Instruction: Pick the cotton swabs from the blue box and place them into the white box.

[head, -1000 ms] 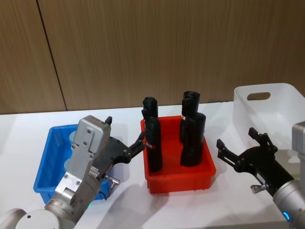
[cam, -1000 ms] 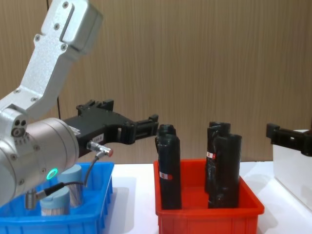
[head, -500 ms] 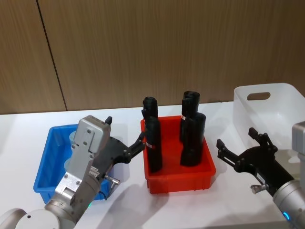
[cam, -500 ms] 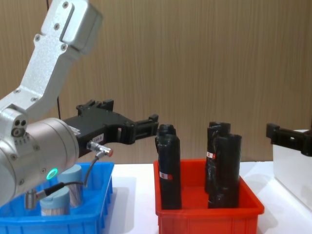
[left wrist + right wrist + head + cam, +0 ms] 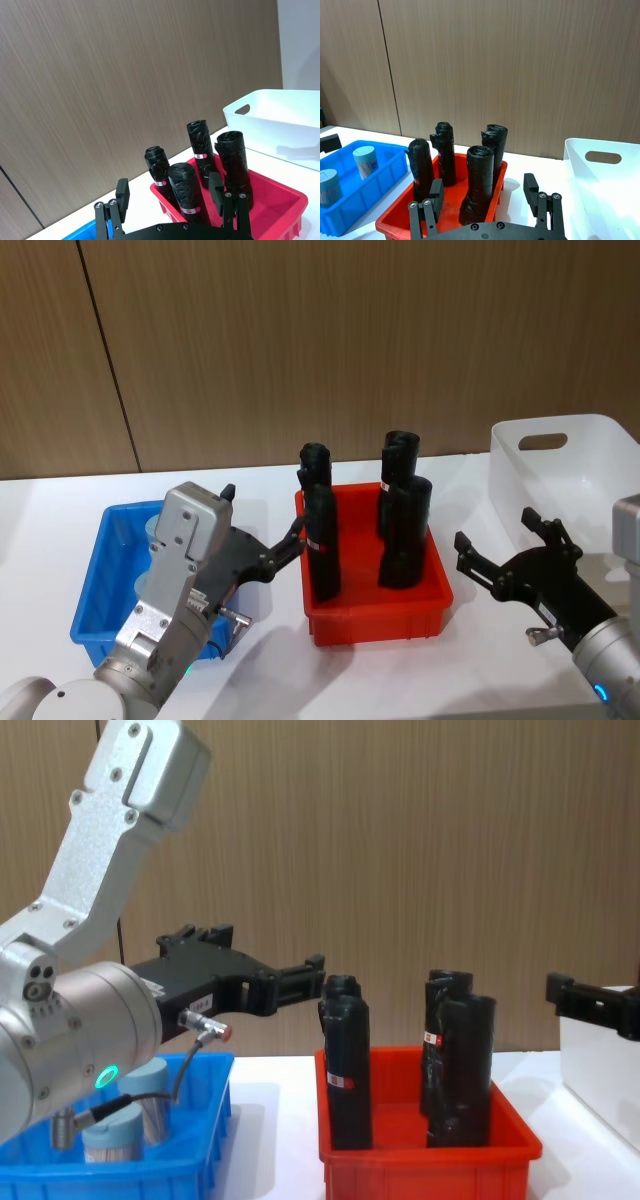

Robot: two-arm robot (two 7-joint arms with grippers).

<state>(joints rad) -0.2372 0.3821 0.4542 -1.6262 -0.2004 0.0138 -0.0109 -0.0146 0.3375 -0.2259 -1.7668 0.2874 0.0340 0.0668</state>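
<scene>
No transfer is done: the swabs (image 5: 364, 161) stand in the blue box (image 5: 98, 572), the white box (image 5: 560, 455) shows none, and the left gripper (image 5: 262, 510) and right gripper (image 5: 495, 528) hover above the counter, jaws wide and empty.

The silver-grey left arm (image 5: 100, 830) bears a green light (image 5: 107, 1073); the left claw (image 5: 262, 510) and right claw (image 5: 495, 527) are black.

Two cotton swabs (image 5: 113, 1138) in blue box (image 5: 160, 1182)
</scene>
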